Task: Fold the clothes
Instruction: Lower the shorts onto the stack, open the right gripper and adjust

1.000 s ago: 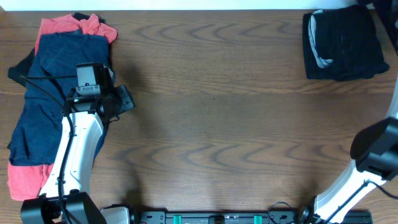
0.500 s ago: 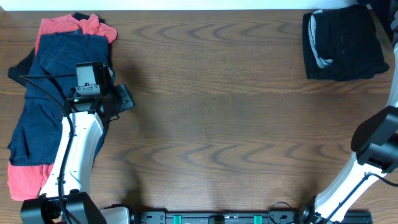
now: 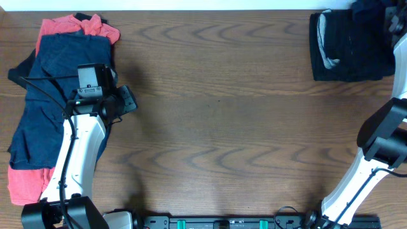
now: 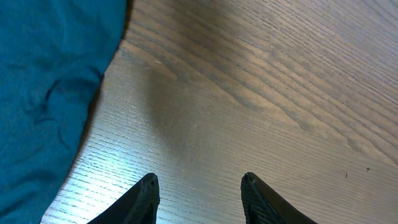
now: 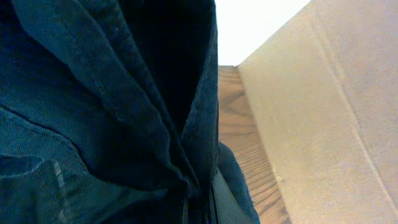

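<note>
Since a second ago, the right arm (image 3: 380,137) has come down toward the far right corner, and a dark navy garment (image 3: 370,9) now shows at the top edge, overlapping the back of the black folded pile (image 3: 350,54). Left arm holds the same pose as before.

Right gripper (image 5: 200,208): shut on the dark navy garment. The wrist view is filled with hanging folds of that cloth. The fingers are mostly buried in it, so the exact pinch point is hard to make out. A beige wall (image 5: 323,124) stands just beside it, with a strip of table (image 3: 222,114) showing between them.

Black folded pile: lies at the far right corner of the table, grey lining (image 3: 326,39) exposed on its left edge.

Left gripper (image 4: 199,193): jaws partly apart, holding nothing, fingertips over bare wood just beside the edge of a navy piece (image 3: 51,95).

Left heap: navy pieces spread along the left edge of the table. Coral-red cloth (image 3: 63,27) shows at the far end, and more of it at the near end. The left arm lies over the heap's right side.
</note>
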